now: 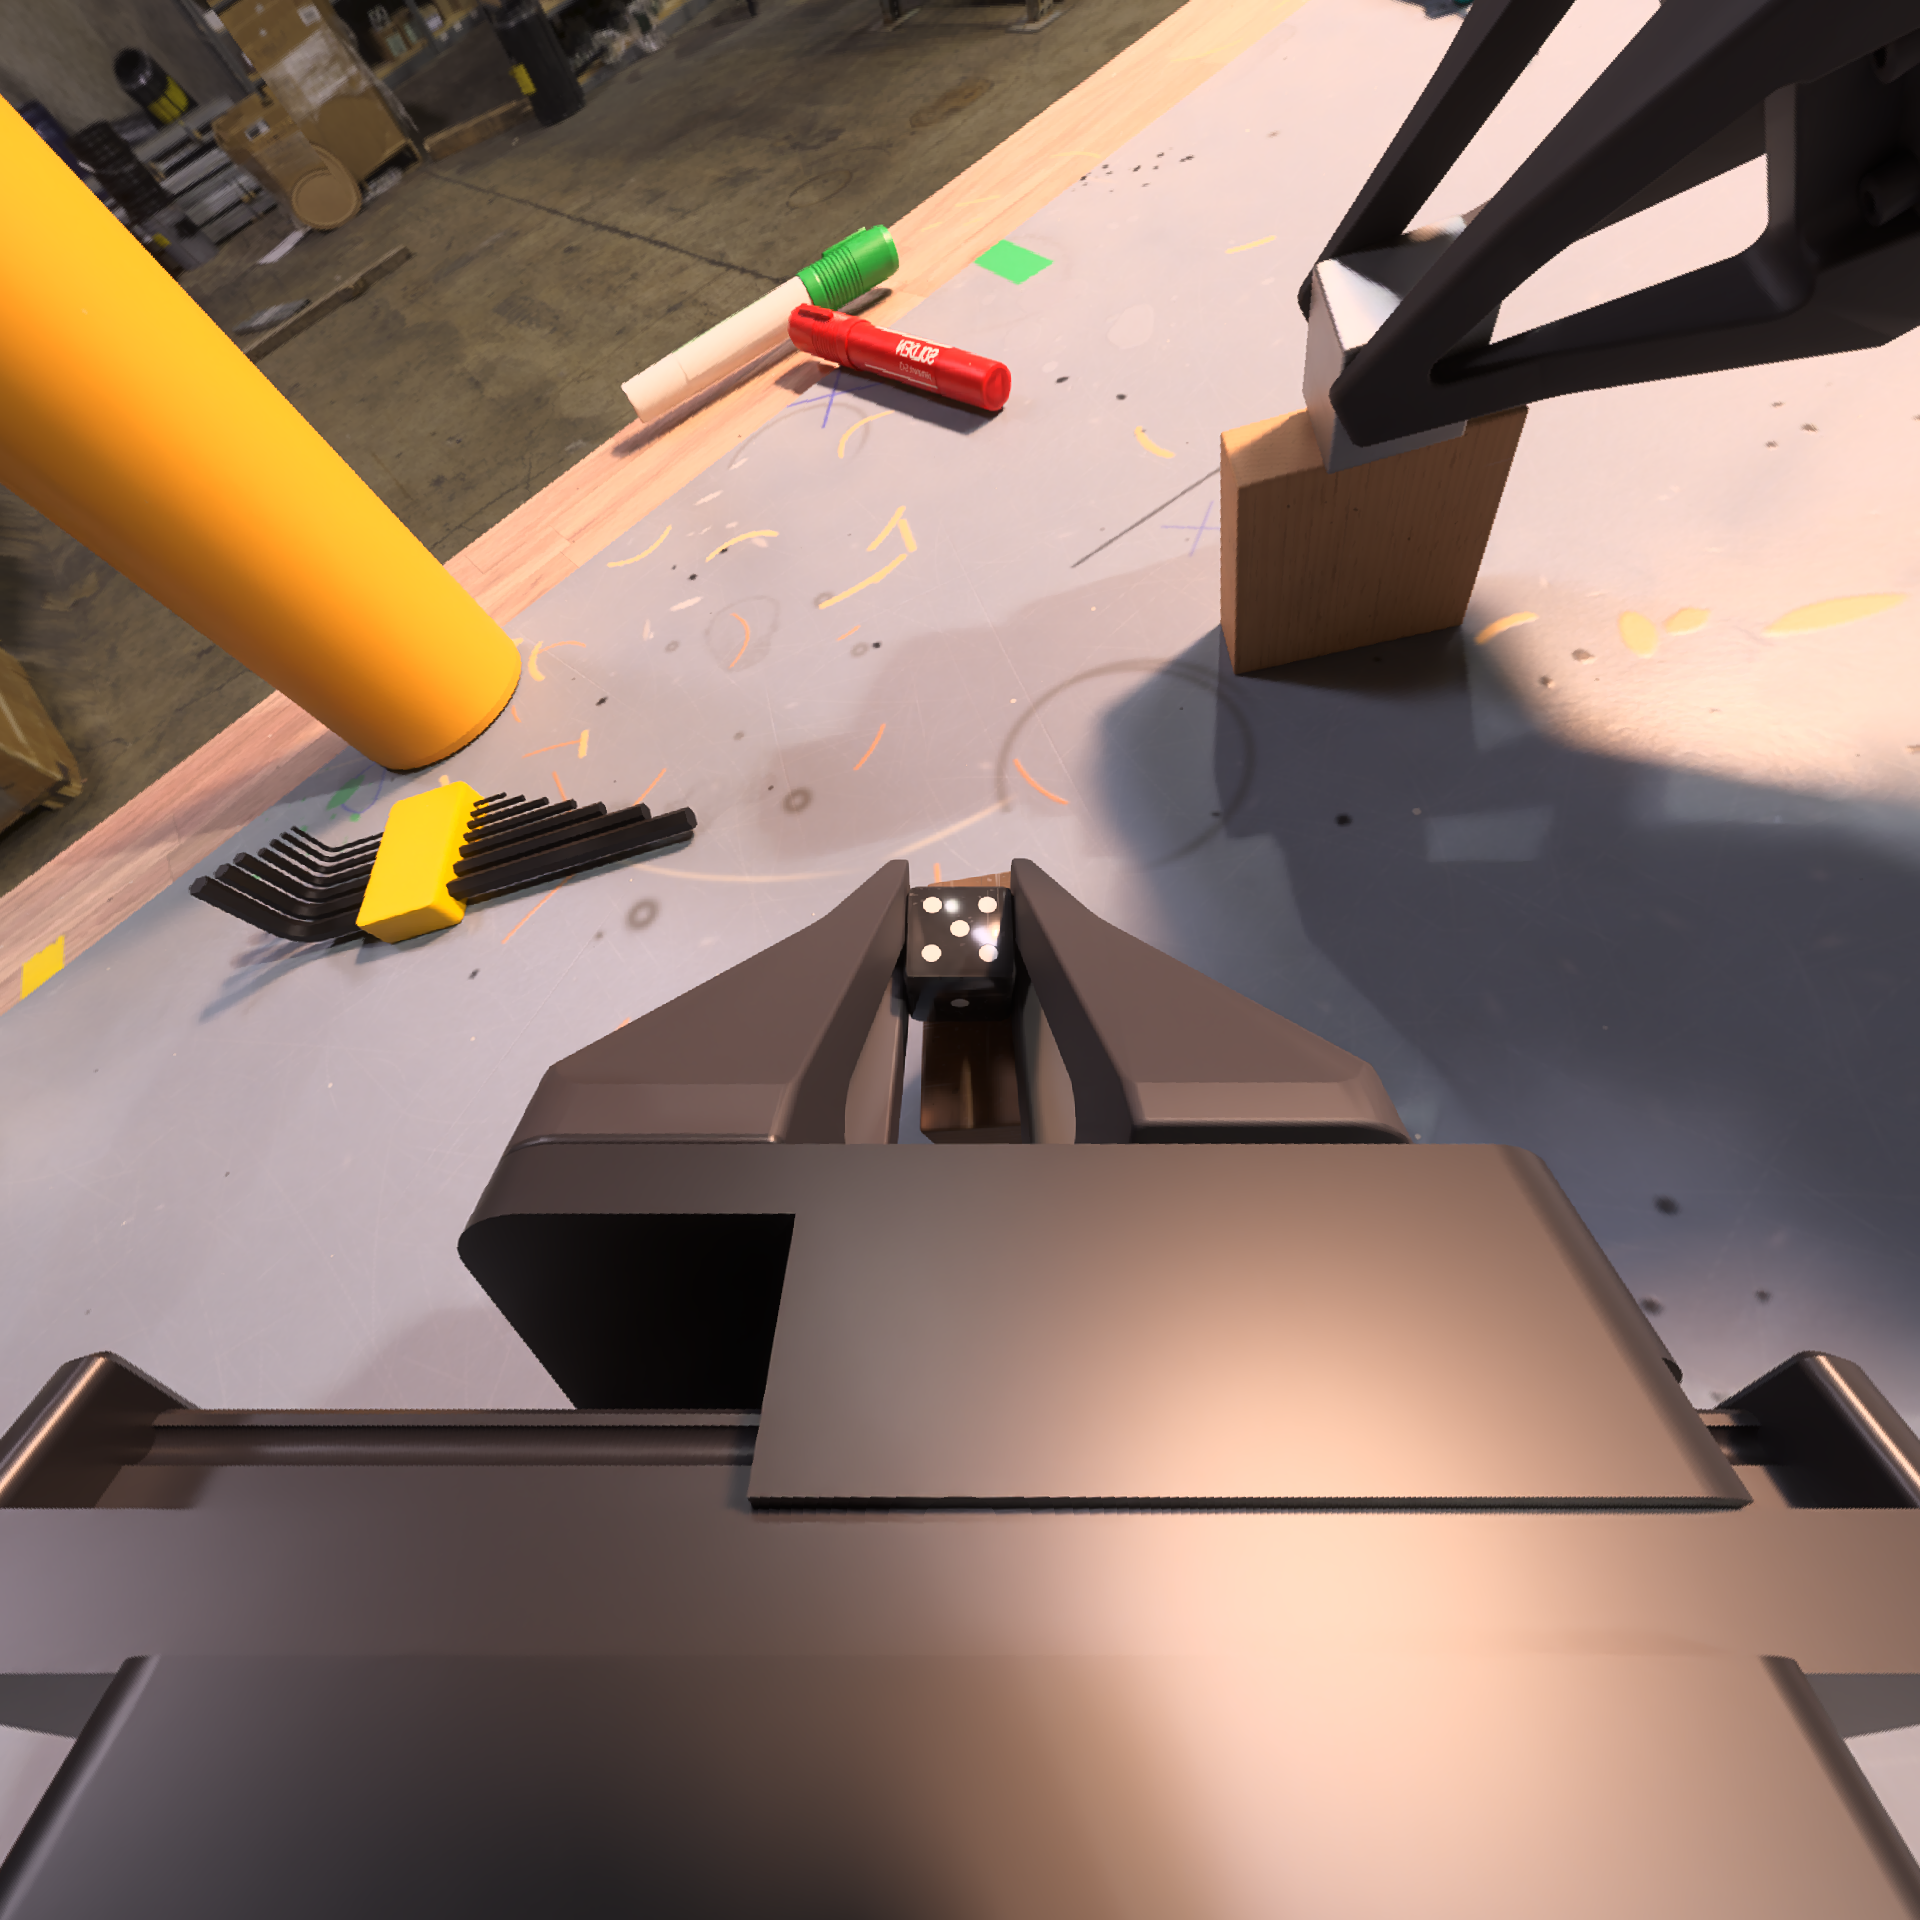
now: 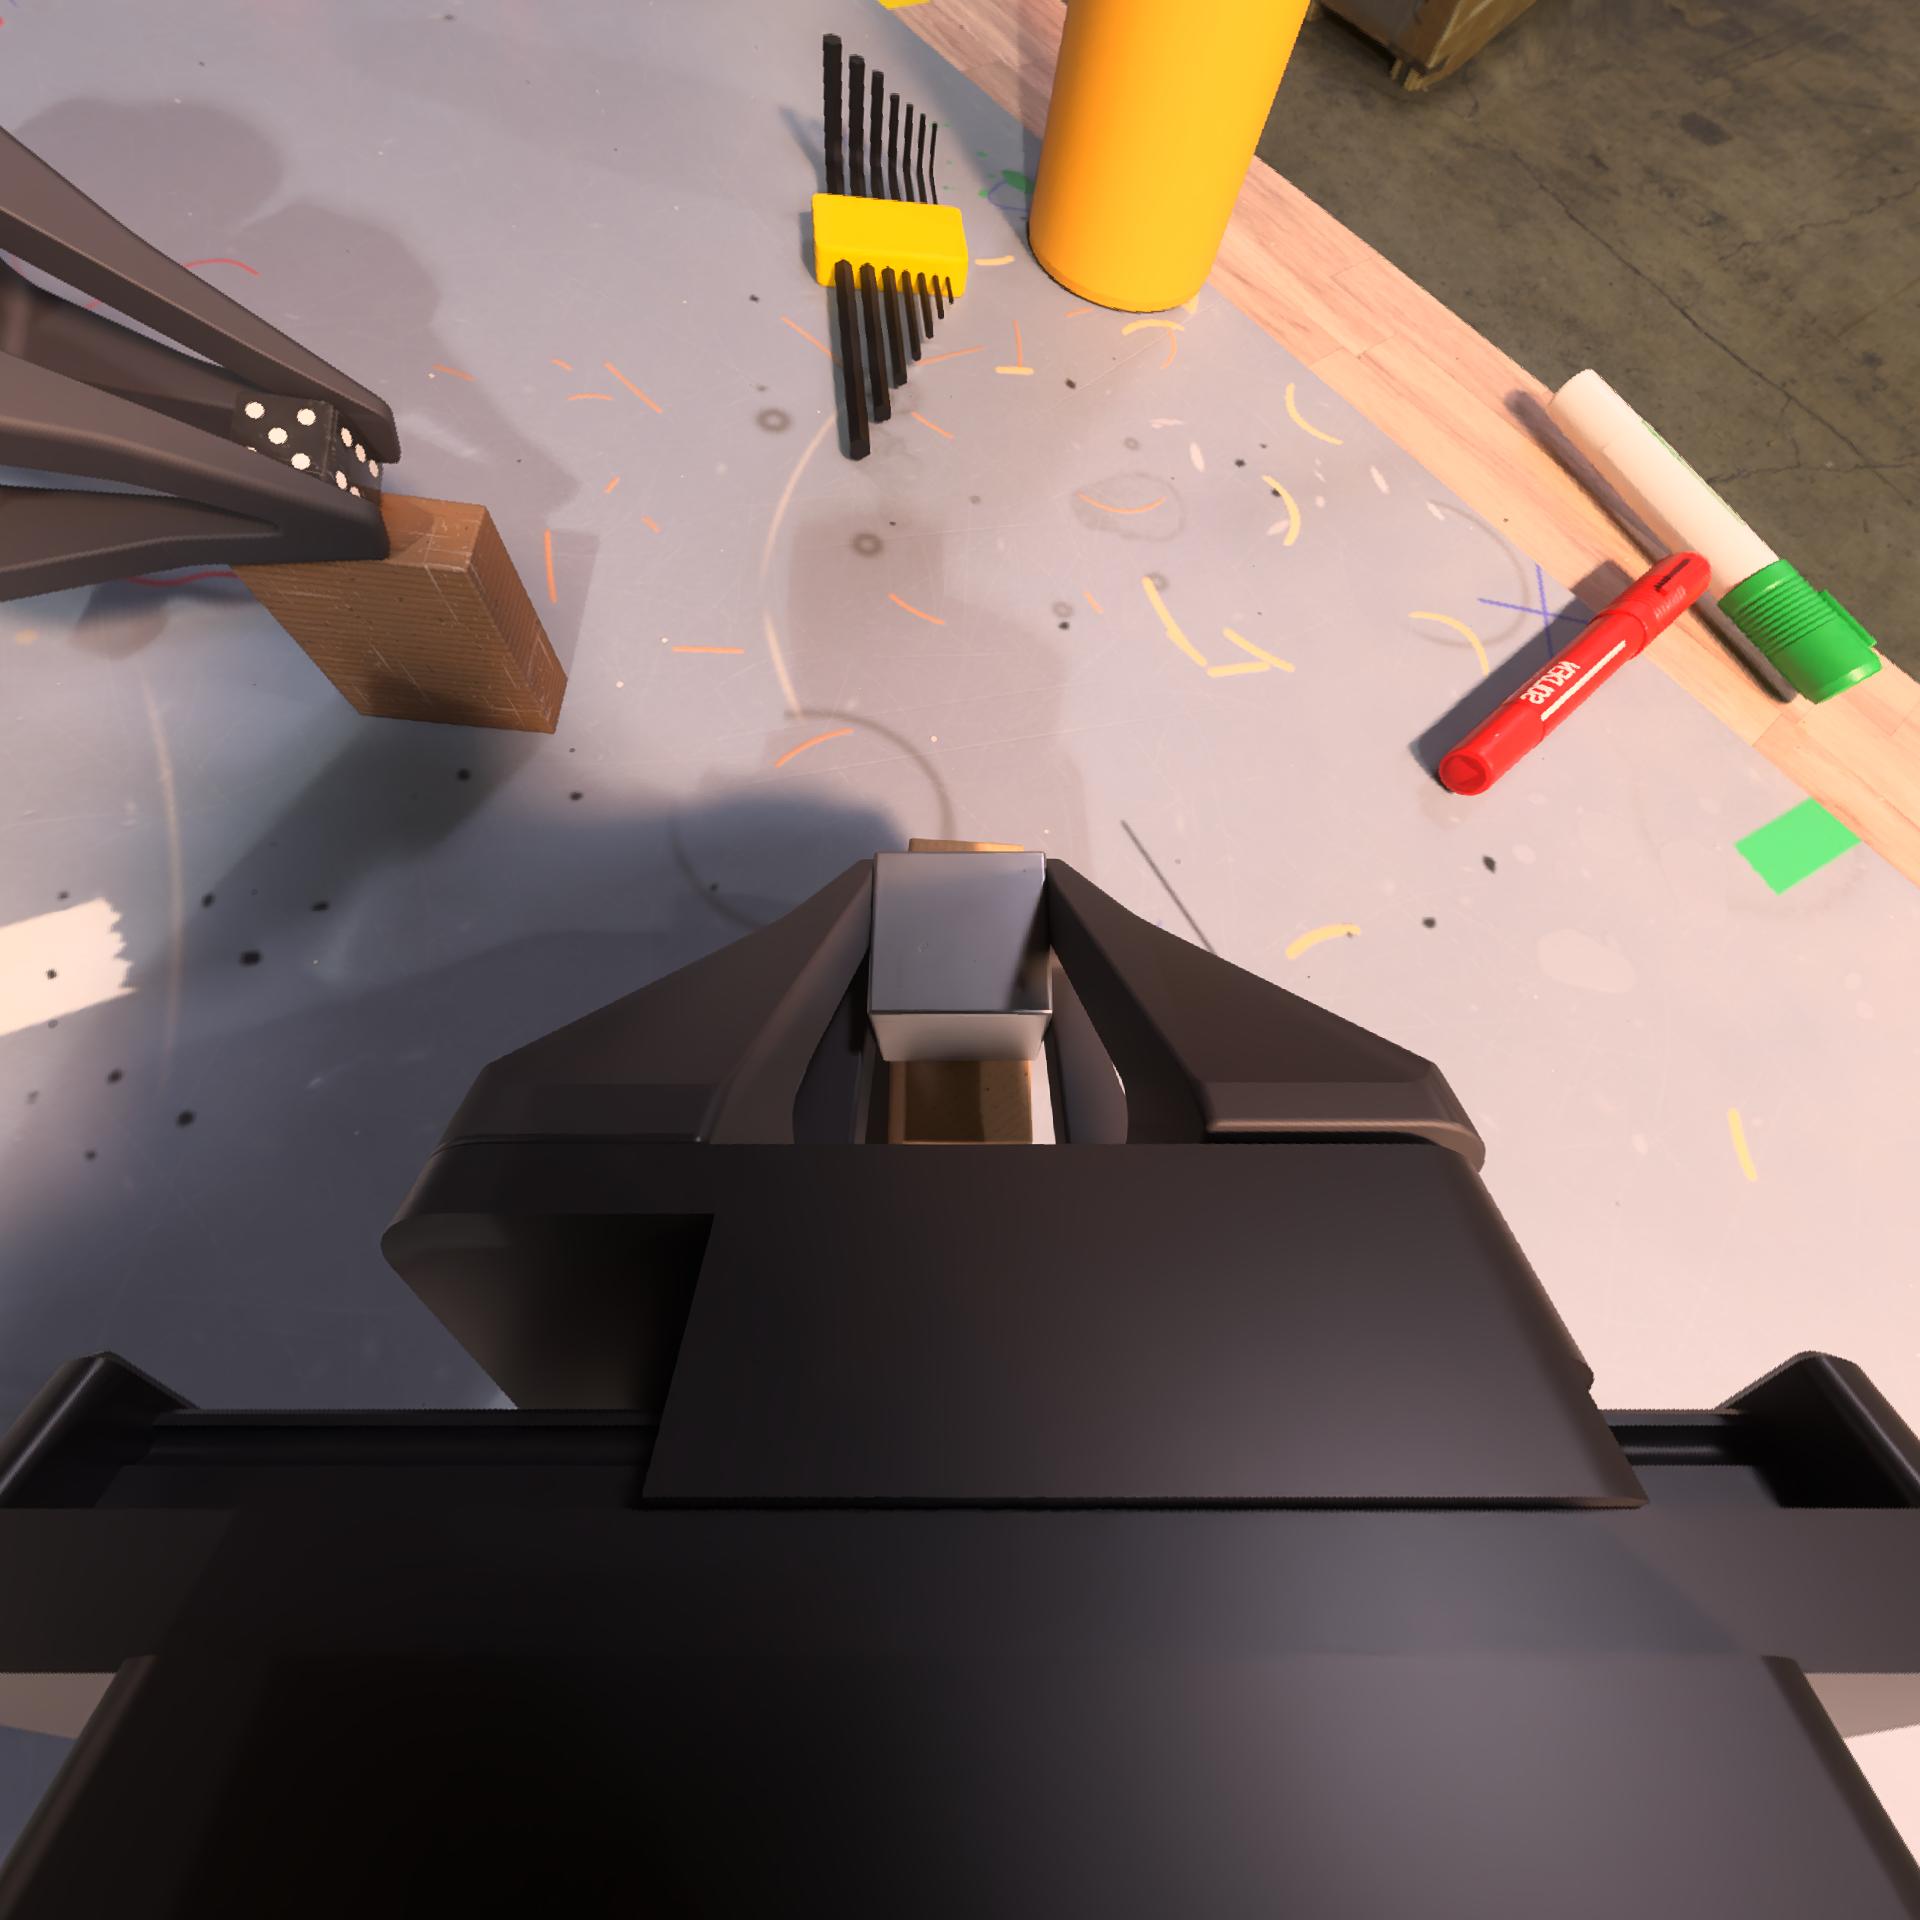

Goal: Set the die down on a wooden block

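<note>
My left gripper [image 1: 961, 881] is shut on a black die [image 1: 958, 940] with white pips. It holds the die right over the top of a dark brown wooden block [image 1: 971, 1091]. The right wrist view shows this from the side: the die [image 2: 301, 442] at the near top corner of that block [image 2: 416, 623]; I cannot tell if they touch. My right gripper [image 2: 961, 873] is shut on a shiny grey metal block [image 2: 956, 935] over a lighter wooden block [image 2: 961, 1107]. This lighter block [image 1: 1351, 540] stands upright in the left wrist view, with the metal block [image 1: 1335, 322] at its top.
A tall yellow cylinder [image 1: 208, 468] stands near the table's wooden edge. A hex key set in a yellow holder [image 1: 416, 873] lies beside it. A red marker [image 1: 904, 358] and a green-capped white marker [image 1: 769, 317] lie by the edge. A green tape square [image 1: 1013, 260] is nearby.
</note>
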`<state>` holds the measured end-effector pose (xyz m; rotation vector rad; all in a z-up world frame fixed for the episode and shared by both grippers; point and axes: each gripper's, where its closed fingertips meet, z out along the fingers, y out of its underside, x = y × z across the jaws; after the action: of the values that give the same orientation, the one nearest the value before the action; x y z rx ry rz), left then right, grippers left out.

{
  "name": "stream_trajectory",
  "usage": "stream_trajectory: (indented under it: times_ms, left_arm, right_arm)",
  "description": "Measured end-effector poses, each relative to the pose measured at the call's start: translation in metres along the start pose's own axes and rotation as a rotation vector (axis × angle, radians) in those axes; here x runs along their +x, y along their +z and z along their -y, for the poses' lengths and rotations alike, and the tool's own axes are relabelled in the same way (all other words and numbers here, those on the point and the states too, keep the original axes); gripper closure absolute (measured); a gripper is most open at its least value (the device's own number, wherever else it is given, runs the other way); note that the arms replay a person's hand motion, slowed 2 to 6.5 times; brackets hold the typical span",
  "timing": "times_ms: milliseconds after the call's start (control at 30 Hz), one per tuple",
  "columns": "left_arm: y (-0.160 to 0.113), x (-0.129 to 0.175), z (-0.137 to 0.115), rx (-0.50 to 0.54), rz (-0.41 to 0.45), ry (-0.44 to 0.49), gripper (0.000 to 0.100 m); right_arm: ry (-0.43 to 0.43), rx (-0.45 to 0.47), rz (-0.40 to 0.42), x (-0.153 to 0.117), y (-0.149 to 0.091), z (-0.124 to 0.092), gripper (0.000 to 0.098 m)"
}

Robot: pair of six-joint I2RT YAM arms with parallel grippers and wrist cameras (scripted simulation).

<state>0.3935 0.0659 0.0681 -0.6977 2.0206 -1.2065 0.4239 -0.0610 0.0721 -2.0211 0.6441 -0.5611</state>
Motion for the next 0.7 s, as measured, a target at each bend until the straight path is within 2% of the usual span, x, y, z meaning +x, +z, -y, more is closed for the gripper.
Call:
stream_trajectory:
  times_ms: [700]
  left_arm:
    - [0.0004, 0.0006, 0.0002, 0.004, -0.005, 0.0, 0.084]
  right_arm:
    - [0.002, 0.002, 0.0, 0.0001, 0.0002, 0.0001, 0.0723]
